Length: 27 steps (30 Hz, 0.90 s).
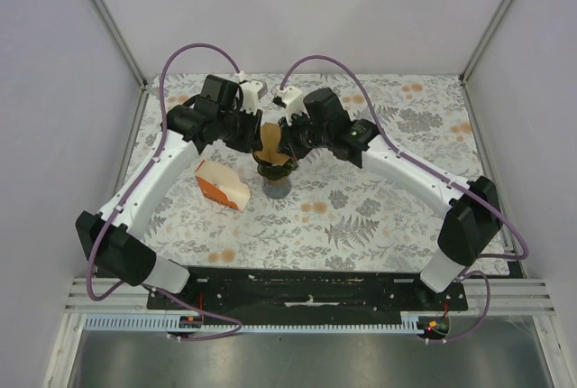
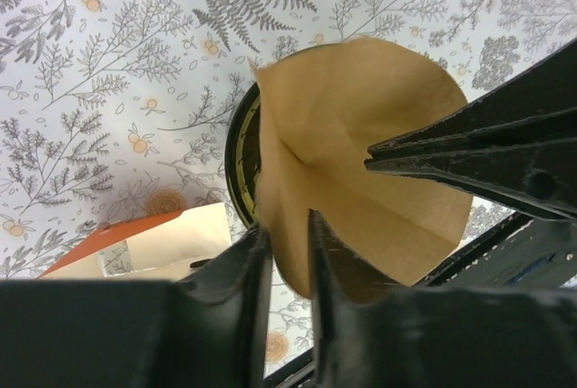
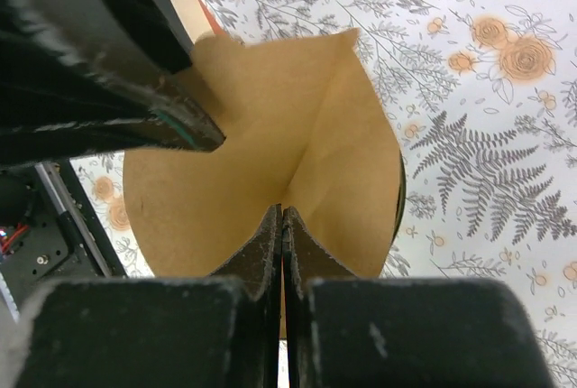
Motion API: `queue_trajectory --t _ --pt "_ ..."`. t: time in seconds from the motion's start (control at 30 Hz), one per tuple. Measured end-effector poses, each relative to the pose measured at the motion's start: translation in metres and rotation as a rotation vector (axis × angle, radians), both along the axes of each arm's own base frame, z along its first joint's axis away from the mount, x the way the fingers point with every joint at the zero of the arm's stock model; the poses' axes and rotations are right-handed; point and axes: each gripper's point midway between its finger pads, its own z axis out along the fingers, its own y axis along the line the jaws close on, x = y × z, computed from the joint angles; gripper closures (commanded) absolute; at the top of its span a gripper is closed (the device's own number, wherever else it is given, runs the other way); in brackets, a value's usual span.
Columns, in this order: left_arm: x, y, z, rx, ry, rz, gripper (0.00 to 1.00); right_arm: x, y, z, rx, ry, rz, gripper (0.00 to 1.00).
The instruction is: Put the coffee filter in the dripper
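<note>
Coffee filter (image 2: 361, 135) seating is in hand near the floral table's (image 1: 379, 226) centre. Right gripper (image 3: 282, 226) pinches the upright tan paper's edge; left gripper (image 2: 288, 226) straddles it, jaws slightly parted. Its tip appears inside the dark dripper (image 2: 240, 149); next, probably lowering and releasing it fully.

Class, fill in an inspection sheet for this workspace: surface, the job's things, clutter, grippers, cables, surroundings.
Surface: table, flower-patterned top, no spills seen.
Job's things: brown paper filter held fanned open over the mouth of the dark dripper; how far in it sits cannot be told.
Clutter: orange and white carton lying left of the dripper, apart from it.
Grippers: right gripper shut on the filter's edge; left gripper jaws slightly apart at the opposite edge.
Cables: purple cables loop above both arms, clear of the filter.
Surroundings: plain pale walls and metal posts; nothing else seen.
</note>
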Motion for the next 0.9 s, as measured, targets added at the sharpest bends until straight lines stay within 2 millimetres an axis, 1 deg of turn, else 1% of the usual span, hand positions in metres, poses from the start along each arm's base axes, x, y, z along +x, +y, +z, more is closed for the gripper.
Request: queue_trajectory --t 0.2,0.27,0.5,0.57,0.63,0.73,0.9 --pt "0.009 0.004 0.015 -0.020 -0.034 0.024 0.42 0.005 -0.007 -0.013 -0.088 -0.005 -0.024 1.00" --pt "0.014 0.009 0.019 -0.032 -0.038 0.049 0.39 0.006 -0.005 -0.016 -0.123 -0.015 -0.022 1.00" --pt "0.028 0.033 0.025 -0.110 -0.006 0.170 0.35 0.004 0.009 -0.027 -0.229 -0.035 0.010 1.00" --pt "0.029 0.035 0.028 -0.137 0.004 0.190 0.33 0.004 0.013 -0.030 -0.263 -0.042 0.020 1.00" --pt "0.027 0.033 0.029 -0.163 0.015 0.192 0.33 0.008 0.020 -0.032 -0.307 -0.054 0.018 1.00" --pt "0.024 0.040 0.023 -0.174 0.046 0.238 0.33 0.015 0.022 -0.033 -0.365 -0.078 0.003 1.00" --pt "0.019 0.045 0.008 -0.178 0.103 0.283 0.33 0.016 0.015 -0.044 -0.444 -0.072 -0.010 1.00"
